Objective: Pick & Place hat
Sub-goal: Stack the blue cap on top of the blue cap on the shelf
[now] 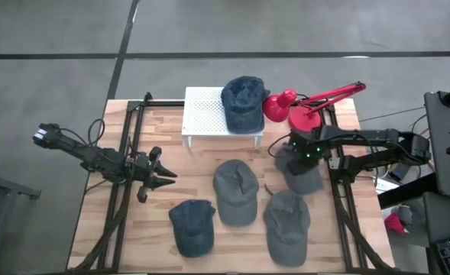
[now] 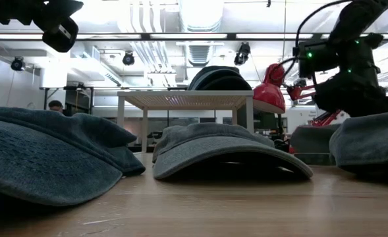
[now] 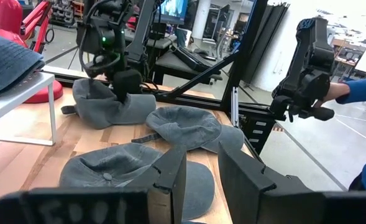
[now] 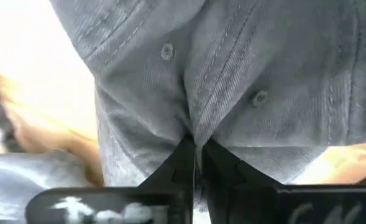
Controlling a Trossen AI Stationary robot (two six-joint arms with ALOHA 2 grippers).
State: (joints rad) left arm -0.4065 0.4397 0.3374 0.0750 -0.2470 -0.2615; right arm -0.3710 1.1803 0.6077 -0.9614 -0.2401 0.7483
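Fingers (image 4: 195,163) (right arm's) pinch grey hat (image 4: 232,74); no lettering legible.

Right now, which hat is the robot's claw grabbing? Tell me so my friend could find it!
Look at the white rack at the back of the wooden table, then at the red lamp beside it. Just in front of the lamp lies a gray hat. It is the only hat with the right claw pinching its top; the other hats lie untouched.

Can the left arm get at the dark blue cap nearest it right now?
Probably yes: the left tool is open above bare table, and the dark blue cap lies uncovered just beside it.
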